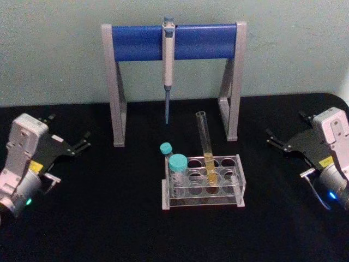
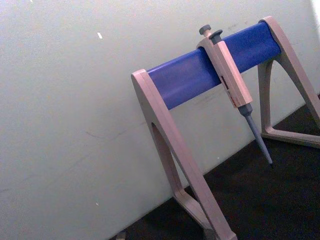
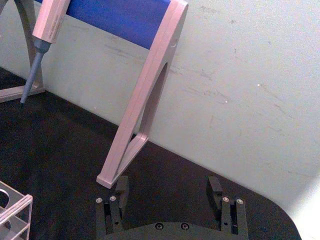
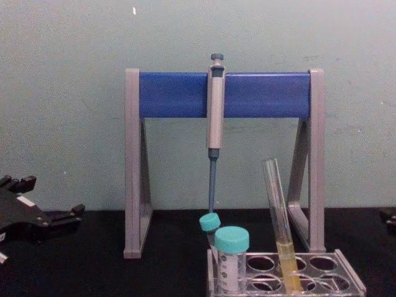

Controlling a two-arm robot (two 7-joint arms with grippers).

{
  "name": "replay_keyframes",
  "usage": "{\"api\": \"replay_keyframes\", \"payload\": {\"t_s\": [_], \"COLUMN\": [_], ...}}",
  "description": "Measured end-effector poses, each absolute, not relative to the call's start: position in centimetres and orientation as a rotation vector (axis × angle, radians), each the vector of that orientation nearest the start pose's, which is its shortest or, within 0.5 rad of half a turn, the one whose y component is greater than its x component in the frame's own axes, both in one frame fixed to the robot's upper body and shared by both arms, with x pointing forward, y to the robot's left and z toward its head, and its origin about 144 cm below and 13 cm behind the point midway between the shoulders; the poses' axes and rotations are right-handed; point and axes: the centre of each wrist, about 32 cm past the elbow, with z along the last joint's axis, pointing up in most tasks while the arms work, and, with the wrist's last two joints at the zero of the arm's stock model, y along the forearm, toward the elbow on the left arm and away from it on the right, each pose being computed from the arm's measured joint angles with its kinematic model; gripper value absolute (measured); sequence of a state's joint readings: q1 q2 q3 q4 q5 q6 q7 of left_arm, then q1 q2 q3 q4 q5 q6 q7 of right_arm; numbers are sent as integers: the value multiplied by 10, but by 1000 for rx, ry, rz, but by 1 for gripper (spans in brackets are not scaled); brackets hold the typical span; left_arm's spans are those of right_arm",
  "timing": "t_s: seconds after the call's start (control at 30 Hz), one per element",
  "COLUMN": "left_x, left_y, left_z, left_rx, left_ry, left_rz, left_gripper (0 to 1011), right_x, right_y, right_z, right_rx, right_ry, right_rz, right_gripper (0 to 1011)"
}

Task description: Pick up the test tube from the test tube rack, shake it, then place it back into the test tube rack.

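Observation:
The test tube [image 1: 206,143], a long clear tube with yellow liquid in its lower part, stands in the test tube rack [image 1: 240,164] and leans slightly left. The chest view shows the tube [image 4: 276,204] rising well above the rack [image 4: 346,266]. My left gripper [image 1: 70,126] is held open above the table far to the left of the rack, holding nothing. My right gripper [image 1: 286,123] sits open at the far right, also apart from the rack. In the right wrist view its fingers [image 3: 120,190] are spread wide over the black table, with a rack corner [image 3: 15,210] at the edge.
Two teal-capped tubes [image 1: 177,164] stand in the rack's left end. Behind the rack rises a grey-legged stand with a blue crossbar [image 1: 142,41], and a grey-blue pipette [image 1: 168,60] hangs from it. Black table surface spreads out on both sides of the rack.

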State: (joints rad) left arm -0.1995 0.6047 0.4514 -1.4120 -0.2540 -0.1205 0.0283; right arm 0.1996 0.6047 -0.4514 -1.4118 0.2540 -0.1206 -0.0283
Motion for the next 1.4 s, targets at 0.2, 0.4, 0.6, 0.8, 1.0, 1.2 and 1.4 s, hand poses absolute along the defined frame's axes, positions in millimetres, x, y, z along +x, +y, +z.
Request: {"api": "replay_keyframes", "payload": {"t_s": [0.2, 0.4, 0.6, 0.8, 1.0, 1.2, 1.4], "left_x": [489, 489, 489, 489, 489, 489, 489], "left_y": [310, 310, 310, 310, 310, 310, 310], "left_z": [1140, 1140, 1140, 1140, 1140, 1140, 1140], "left_rx": [304, 304, 304, 304, 304, 304, 304], "left_ry": [-285, -285, -285, -285, -285, -285, -285], "left_rz": [1248, 1248, 1248, 1248, 1248, 1248, 1248], "left_gripper": [1001, 1001, 1001, 1001, 1001, 1002, 1001], "right_x": [489, 489, 489, 489, 489, 489, 489], "right_y": [-310, -310, -310, -310, -310, -310, -310], "right_z": [1140, 1140, 1140, 1140, 1140, 1140, 1140], "right_rx": [-304, -304, -304, -304, -305, -304, -305], "right_ry": [-285, -285, -285, -285, -285, -285, -285], "right_rz": [-1248, -1248, -1248, -1248, -1248, -1248, -1248], "right_gripper": [1000, 1000, 1000, 1000, 1000, 1000, 1000]}}
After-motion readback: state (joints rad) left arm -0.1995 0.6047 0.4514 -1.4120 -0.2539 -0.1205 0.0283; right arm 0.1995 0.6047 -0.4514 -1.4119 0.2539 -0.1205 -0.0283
